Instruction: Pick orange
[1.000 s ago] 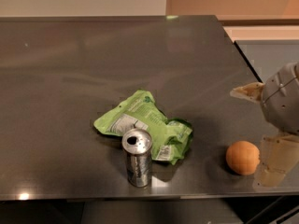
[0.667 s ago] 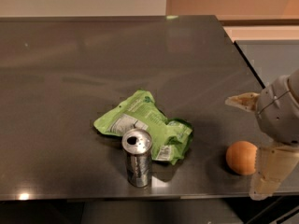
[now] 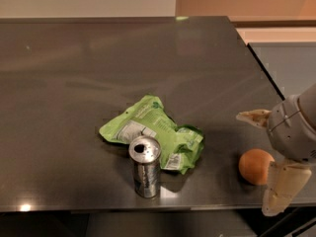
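Note:
The orange (image 3: 252,168) is a small round fruit lying near the front right edge of the dark table (image 3: 89,83). My gripper (image 3: 256,162) comes in from the right and is open. One pale finger (image 3: 253,117) sits just behind the orange. The other finger (image 3: 282,186) is at its front right and covers its right edge. The orange lies between the two fingers and rests on the table.
A silver can (image 3: 146,167) stands upright near the front edge, left of the orange. A crumpled green snack bag (image 3: 150,132) lies just behind the can. The table's right edge (image 3: 261,68) runs close to the gripper.
The gripper has moved left and down toward the orange, so its fingers now straddle the fruit. The orange, can and bag have not moved.

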Controlling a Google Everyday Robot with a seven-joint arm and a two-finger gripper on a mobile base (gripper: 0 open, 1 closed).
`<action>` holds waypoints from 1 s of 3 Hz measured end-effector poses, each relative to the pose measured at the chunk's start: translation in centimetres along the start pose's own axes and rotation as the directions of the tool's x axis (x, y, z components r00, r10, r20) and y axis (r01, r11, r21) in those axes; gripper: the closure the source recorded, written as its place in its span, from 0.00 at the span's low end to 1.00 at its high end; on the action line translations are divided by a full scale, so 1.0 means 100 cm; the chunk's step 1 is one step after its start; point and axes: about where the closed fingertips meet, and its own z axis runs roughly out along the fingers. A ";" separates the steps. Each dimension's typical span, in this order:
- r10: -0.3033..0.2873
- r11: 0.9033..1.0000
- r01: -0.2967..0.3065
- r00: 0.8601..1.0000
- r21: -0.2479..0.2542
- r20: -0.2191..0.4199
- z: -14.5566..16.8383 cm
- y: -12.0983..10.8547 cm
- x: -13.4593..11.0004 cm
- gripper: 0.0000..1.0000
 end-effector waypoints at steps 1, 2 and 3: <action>0.013 1.000 -0.013 1.000 0.002 -0.003 0.001 -0.001 0.013 0.00; 0.022 1.000 -0.022 1.000 -0.006 -0.008 0.004 -0.001 0.022 0.05; 0.018 1.000 -0.019 1.000 -0.017 -0.010 0.008 0.002 0.025 0.21</action>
